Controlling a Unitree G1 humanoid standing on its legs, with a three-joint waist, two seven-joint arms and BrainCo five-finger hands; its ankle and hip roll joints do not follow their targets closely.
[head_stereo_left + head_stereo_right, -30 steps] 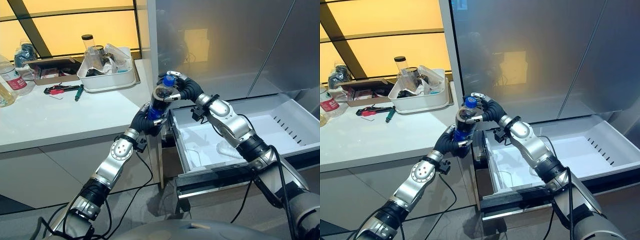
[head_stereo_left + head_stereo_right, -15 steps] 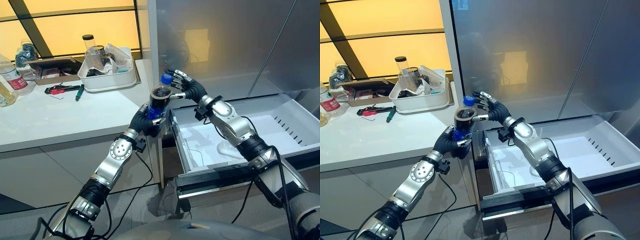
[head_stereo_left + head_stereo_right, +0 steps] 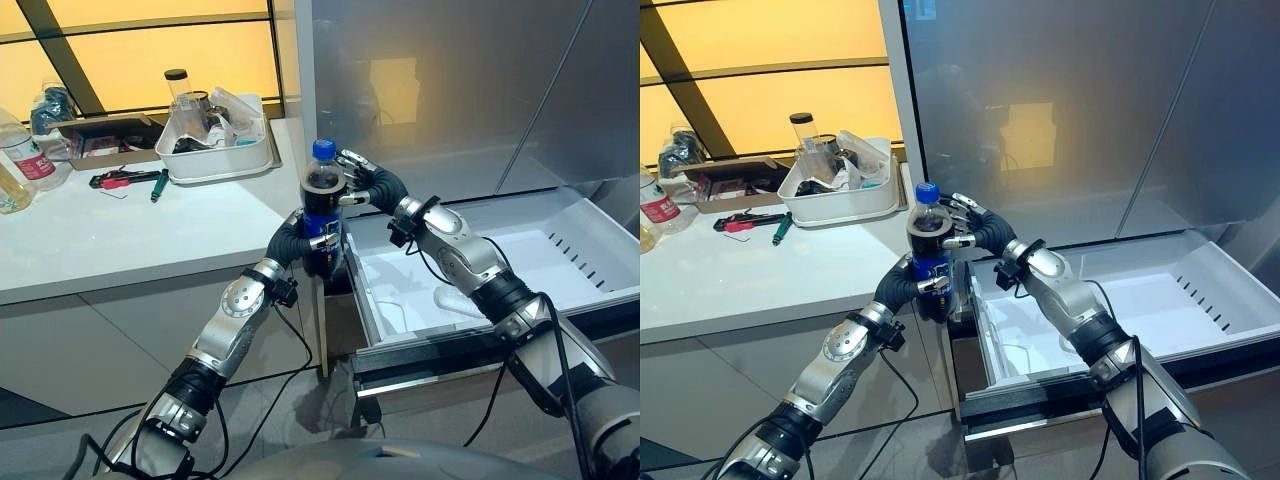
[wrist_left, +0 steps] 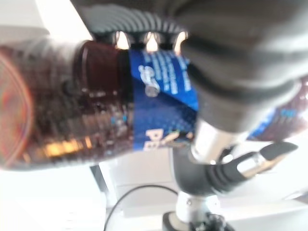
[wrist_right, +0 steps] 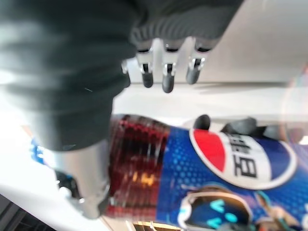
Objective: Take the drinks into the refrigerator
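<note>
A dark cola bottle (image 3: 322, 200) with a blue cap and blue label stands upright in the air over the counter's right corner, beside the open drawer. My left hand (image 3: 303, 243) is shut round its lower half; its wrist view shows the fingers (image 4: 149, 41) curled behind the bottle (image 4: 91, 106). My right hand (image 3: 364, 186) is level with the bottle's shoulder on the drawer side, open. In its wrist view the fingers (image 5: 166, 72) are straight and off the bottle (image 5: 216, 168), while the thumb (image 5: 91, 183) lies alongside it.
The refrigerator's white bottom drawer (image 3: 560, 260) is pulled out at the right, with a clear plastic piece (image 3: 455, 298) inside. Grey refrigerator doors (image 3: 450, 80) rise behind. On the white counter (image 3: 120, 240) are a cluttered white bin (image 3: 215, 155), hand tools (image 3: 125, 180) and other bottles (image 3: 20, 150).
My right hand is still open beside the bottle's upper part and has come down a little. My left hand has turned the bottle from tilted to upright.
</note>
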